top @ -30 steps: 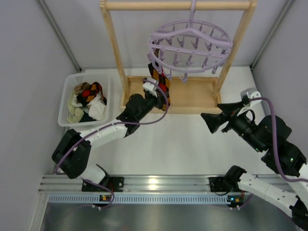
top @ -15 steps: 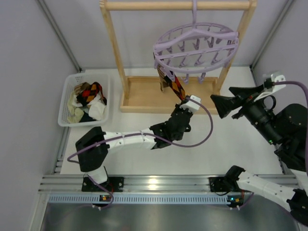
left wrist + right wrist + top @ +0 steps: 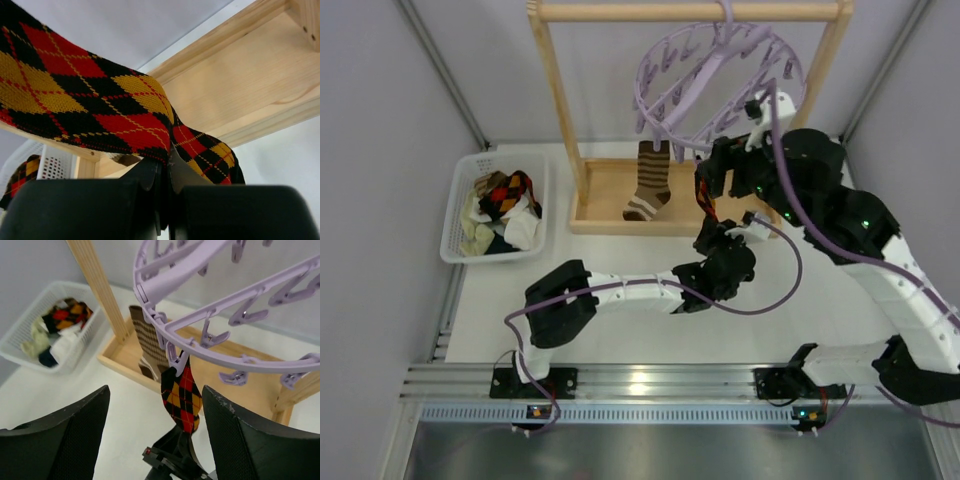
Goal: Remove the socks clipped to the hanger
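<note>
A white table (image 3: 620, 335) is enclosed by plain grey walls (image 3: 380, 150) on three sides. A light wooden rack (image 3: 556, 100) stands at the back, with a white basket (image 3: 457, 215) to its left. A metal rail (image 3: 640, 381) runs along the near edge.

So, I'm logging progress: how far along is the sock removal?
Done: several socks lie in the basket. In hand: the left hand is shut on the argyle sock, still clipped to the hanger, with the open right hand by its clip. Left: that sock and the striped sock, also clipped.
</note>
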